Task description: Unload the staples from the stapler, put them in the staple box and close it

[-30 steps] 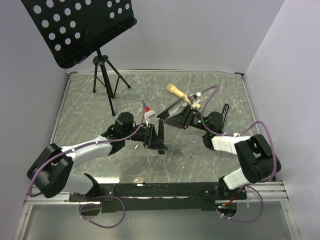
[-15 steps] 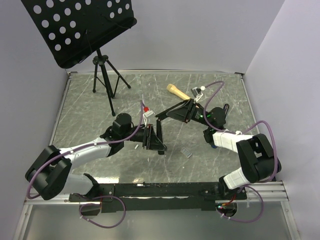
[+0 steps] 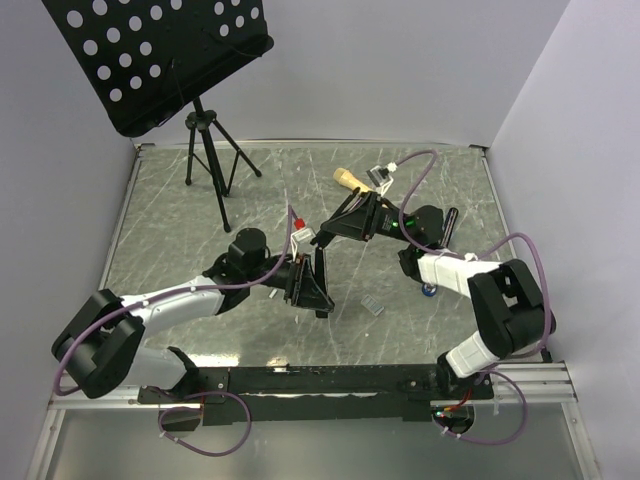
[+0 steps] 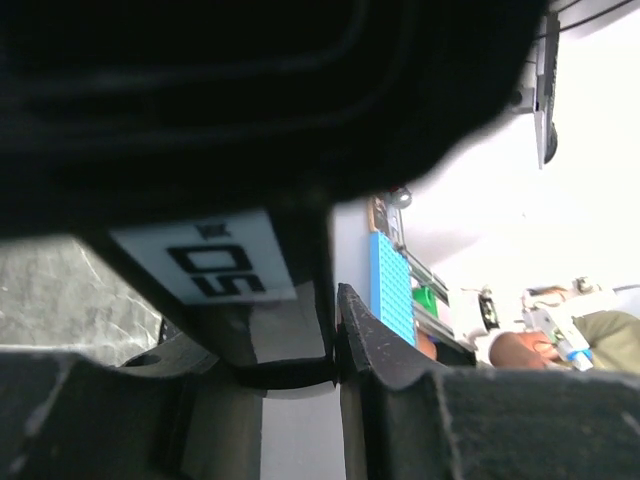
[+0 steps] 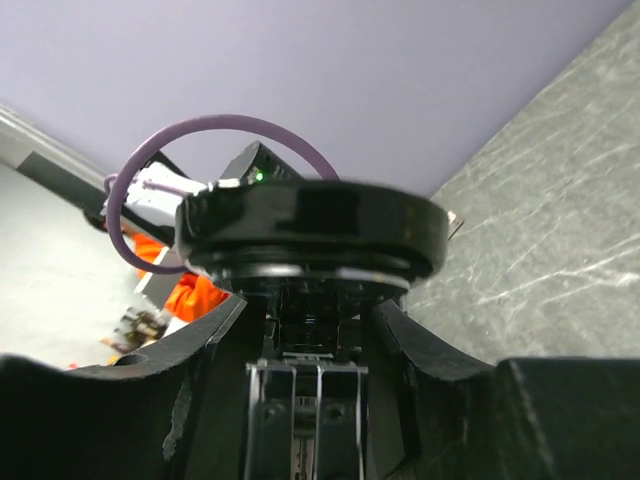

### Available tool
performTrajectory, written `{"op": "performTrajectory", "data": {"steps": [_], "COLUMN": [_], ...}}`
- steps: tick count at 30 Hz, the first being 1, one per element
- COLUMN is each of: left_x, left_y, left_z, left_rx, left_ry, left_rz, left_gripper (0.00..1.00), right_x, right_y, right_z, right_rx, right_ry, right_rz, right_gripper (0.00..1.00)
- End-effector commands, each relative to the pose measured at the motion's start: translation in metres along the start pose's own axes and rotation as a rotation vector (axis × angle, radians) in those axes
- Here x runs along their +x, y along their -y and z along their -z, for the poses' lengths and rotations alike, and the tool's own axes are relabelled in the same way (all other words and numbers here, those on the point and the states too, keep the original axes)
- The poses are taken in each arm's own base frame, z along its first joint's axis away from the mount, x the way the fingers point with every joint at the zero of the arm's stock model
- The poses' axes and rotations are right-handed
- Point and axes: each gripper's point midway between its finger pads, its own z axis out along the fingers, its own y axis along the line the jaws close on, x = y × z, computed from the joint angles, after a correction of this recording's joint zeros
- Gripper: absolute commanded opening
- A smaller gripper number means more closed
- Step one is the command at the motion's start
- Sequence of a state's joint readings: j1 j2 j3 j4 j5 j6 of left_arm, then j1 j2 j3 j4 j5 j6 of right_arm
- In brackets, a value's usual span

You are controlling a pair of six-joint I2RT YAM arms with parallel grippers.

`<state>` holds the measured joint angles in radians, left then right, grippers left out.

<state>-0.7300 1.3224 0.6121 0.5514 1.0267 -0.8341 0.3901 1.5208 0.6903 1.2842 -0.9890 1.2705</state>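
The stapler [image 5: 305, 418] is pinched between both claws. The left claw [image 3: 312, 278] is clamped narrow on its black body, and the right claw [image 3: 338, 225] is closed narrow around its metal-railed arm. The staples [image 3: 373, 307] lie on the bench [image 3: 180, 220], just right of the left claw and apart from it.

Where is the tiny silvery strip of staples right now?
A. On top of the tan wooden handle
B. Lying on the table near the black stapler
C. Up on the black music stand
B: the staples lie flat on the table, a little to the right of the stapler in the top view, not touching it.
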Motion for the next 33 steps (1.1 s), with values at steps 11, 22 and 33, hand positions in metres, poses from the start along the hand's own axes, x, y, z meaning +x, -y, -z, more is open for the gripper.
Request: {"op": "performTrajectory", "data": {"steps": [11,22,33], "left_x": [0.022,0.017,0.019], "left_y": [0.032,0.031,0.050], "left_z": [-0.010,-0.017,-0.015], "left_rx": [0.179,0.261,0.442], "left_ry": [-0.211,-0.119,-0.046], "left_rz": [-0.345,-0.399,-0.409], "left_gripper": [0.01,0.01,0.01], "right_x": [-0.013,-0.029,-0.046], "right_y": [-0.010,-0.004,0.000], "right_z": [0.002,-0.002,0.001], "right_rx": [-0.089,0.067,0.304], "right_ry": [-0.099,0.008,0.022], "right_rz": [0.068,0.026,0.006], "right_gripper": [0.52,0.51,0.58]}}
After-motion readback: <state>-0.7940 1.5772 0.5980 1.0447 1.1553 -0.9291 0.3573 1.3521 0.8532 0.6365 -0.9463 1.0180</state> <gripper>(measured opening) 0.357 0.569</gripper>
